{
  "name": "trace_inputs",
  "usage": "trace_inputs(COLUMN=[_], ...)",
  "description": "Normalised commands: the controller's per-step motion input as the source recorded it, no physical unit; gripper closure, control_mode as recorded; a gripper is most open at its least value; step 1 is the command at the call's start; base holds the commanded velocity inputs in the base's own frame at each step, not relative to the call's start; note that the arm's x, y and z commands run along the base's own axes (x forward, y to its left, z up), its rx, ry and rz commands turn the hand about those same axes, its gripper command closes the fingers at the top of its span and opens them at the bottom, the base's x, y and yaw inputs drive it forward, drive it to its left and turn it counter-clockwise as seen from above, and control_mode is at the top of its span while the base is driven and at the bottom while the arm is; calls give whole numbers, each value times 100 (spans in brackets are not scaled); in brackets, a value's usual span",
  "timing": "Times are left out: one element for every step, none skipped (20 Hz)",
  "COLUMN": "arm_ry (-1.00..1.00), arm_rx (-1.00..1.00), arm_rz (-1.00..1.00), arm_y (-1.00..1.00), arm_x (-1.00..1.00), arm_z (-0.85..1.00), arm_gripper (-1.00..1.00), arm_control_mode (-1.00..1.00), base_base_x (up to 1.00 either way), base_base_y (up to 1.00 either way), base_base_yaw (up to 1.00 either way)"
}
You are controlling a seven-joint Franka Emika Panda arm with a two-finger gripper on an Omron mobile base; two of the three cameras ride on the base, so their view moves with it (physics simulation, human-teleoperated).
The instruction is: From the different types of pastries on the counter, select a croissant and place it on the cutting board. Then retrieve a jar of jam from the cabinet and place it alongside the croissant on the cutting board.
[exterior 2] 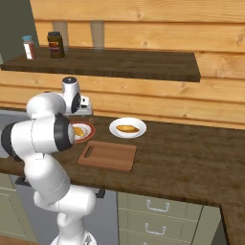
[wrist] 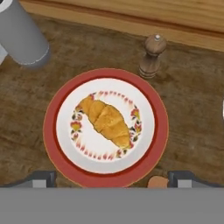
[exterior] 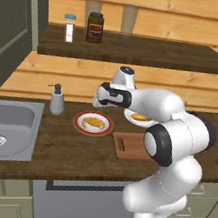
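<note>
Croissant [wrist: 107,123]: lies at the middle of a red-rimmed plate [wrist: 162,131] on the wooden counter [exterior: 48,146], between the soap dispenser [exterior: 57,100] and the cutting board [exterior 2: 108,155]; nothing holds it.
Gripper [wrist: 111,179]: hovers above the plate, fingers spread wide to either side of it, holding nothing.
Risk, angle: the croissant lies diagonally across the plate; if the fingers close across its length rather than its width, they probably slip off the tapered ends.
Risk, plate: a descent that goes too low may press on the rim and tip or drag the plate.
Risk, neighbours: a pepper mill [wrist: 151,57] stands just beside the plate, and a wide swing could knock it over.
Risk, wrong pastry: a second pastry [exterior 2: 127,128] on a white plate [exterior 2: 116,132] sits near the board and could be mistaken for the target.
Hand view: shows the croissant's orientation and the pepper mill.
Base views: show the board, the white plate, and a dark jar [exterior: 95,27] with a smaller bottle [exterior: 69,28] on the shelf [exterior 2: 143,64] above.
</note>
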Motion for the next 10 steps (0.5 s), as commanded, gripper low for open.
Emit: trace_inputs(arm_ry=[0, 0, 0, 0, 0, 0, 0, 0, 0, -3], arm_rx=[0, 0, 0, 0, 0, 0, 0, 0, 0, 0], arm_rz=[11, 9, 9, 9, 9, 8, 8, 8, 8, 7], arm_y=[0, 1, 3, 4, 4, 7, 7, 11, 16, 24], arm_x=[34, 30, 27, 26, 24, 24, 21, 15, 7, 4], arm_z=[-24, -23, -22, -23, -20, -23, -25, -32, -39, -46], arm_gripper=[-100, -100, -100, -100, -100, -100, -100, -100, -100, -100], arm_control_mode=[-100, -100, -100, -100, -100, -100, -100, -100, -100, -100], base_base_x=[0, 0, 0, 0, 0, 0, 0, 0, 0, 0], base_base_y=[0, 0, 0, 0, 0, 0, 0, 0, 0, 0], base_base_yaw=[0, 0, 0, 0, 0, 0, 0, 0, 0, 0])
